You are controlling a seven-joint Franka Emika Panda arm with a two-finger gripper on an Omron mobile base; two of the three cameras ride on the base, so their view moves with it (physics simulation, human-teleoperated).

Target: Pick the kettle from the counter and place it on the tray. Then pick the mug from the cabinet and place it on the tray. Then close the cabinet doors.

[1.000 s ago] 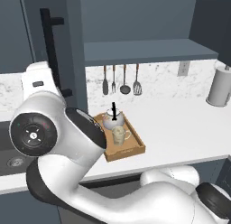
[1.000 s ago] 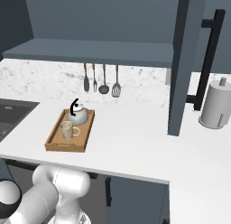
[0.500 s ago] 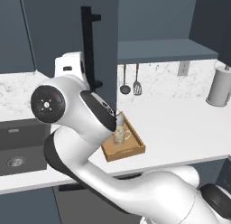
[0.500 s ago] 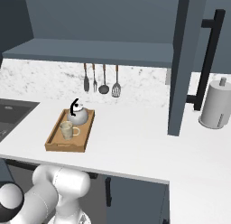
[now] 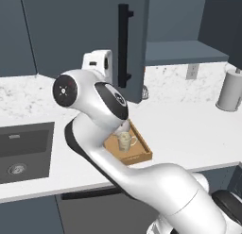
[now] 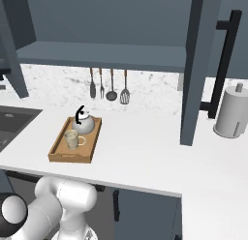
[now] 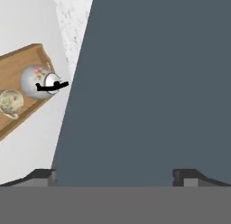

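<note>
The kettle (image 6: 83,123) and mug (image 6: 72,139) sit on the tray (image 6: 59,146) at centre left of the right base view; only door closing appears to remain. Keep the gripper (image 7: 115,175), fingers spread and empty, square against the left cabinet door (image 5: 90,37) at upper centre and push steadily; contact is hidden, and the right door (image 6: 197,65) stands open.

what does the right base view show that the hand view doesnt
Right base view alone: the hanging utensils, the paper towel roll, the right cabinet door with its black bar handle, the cabinet shelf and the sink.

Hand view alone: the two finger tips set wide apart against a flat slate-blue door panel.

Both: the kettle and the mug on the tray, and the counter.
</note>
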